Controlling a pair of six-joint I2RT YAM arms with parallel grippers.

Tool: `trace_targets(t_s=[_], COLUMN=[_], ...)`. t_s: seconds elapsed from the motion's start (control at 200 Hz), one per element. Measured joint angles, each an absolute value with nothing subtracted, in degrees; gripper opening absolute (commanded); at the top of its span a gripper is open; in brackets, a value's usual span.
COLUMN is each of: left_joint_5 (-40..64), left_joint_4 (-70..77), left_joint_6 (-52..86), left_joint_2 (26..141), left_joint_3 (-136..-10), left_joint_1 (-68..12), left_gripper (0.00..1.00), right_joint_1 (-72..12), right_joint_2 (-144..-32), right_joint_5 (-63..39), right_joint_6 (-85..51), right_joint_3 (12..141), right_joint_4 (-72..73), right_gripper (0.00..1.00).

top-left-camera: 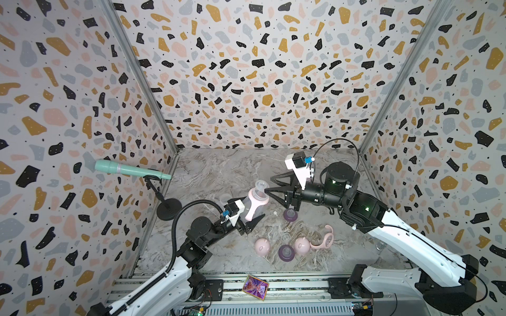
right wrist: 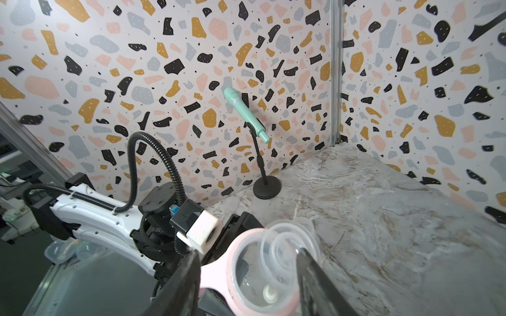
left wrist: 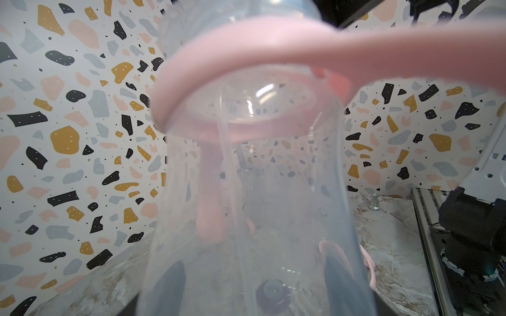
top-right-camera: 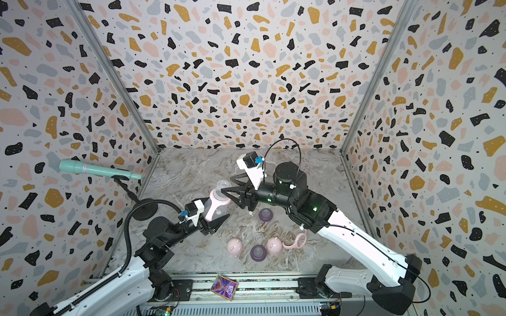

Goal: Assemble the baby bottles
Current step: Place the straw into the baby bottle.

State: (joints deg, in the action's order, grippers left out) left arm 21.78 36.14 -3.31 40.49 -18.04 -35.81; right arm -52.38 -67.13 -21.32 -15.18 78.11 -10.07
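Before the bottle (top-left-camera: 256,202) lie 2 caps (top-left-camera: 262,246) with a ring (top-left-camera: 286,252) between them; the collar (top-left-camera: 325,238) lies just right.

One clear plastic bottle (top-left-camera: 258,193). Two pink two-handled collars (top-left-camera: 250,212) (top-left-camera: 327,240), one fitted on it, one loose. Two purple teat rings (top-left-camera: 290,214) (top-left-camera: 286,252). Two pink eared dome caps (top-left-camera: 262,246) (top-left-camera: 302,245). One teal microphone on a black stand (top-left-camera: 120,168). One colourful card (top-left-camera: 255,287).

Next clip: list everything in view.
clear plastic bottle with pink two-handled collar: one, clear and pink, held above marble tabletop
round purple teat rings: two, purple, on tabletop
pink eared dome caps: two, pink, near front
loose pink handled collar: one, pink, beside a cap
teal microphone on black stand: one, teal, by side wall
colourful card: one, multicoloured, front rail
left gripper: one, black, shut on bottle
right gripper: one, black, fingers open astride bottle's mouth
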Motion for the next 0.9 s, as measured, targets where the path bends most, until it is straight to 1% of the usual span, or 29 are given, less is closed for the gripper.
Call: trace_targets(t_s=[0.06, 0.16, 0.37, 0.511, 0.656, 0.901], left_joint_5=[21.8, 21.8, 21.8, 21.8, 21.8, 21.6], left_joint_4=[35.8, 35.6, 35.4, 34.5, 34.6, 33.9], left_joint_6=[-3.6, -3.9, -3.9, -4.1, -4.3, -4.7], left_joint_2=[40.5, 40.4, 40.3, 40.3, 40.3, 40.6], left_joint_3=[-18.0, -18.0, -18.0, -18.0, -18.0, -18.0], left_joint_1=[-35.8, -35.8, -35.8, -35.8, -35.8, -35.8], left_gripper=[0.3, 0.29, 0.29, 0.3, 0.3, 0.3], right_joint_1=[-52.3, -52.2, -52.2, -52.2, -52.2, -53.4], right_joint_2=[-68.8, -71.9, -75.1, -74.6, -74.4, -74.4], right_joint_5=[-21.0, -20.5, -18.2, -17.1, -18.2, -21.7], right_joint_6=[-14.8, -14.9, -14.9, -14.7, -14.6, -14.9], right_joint_3=[80.4, 83.0, 83.3, 83.3, 83.3, 82.9], right_joint_4=[-10.7, -12.0, -17.1, -19.4, -19.8, -19.8], right_gripper=[0.34, 0.27, 0.26, 0.21, 0.16, 0.14])
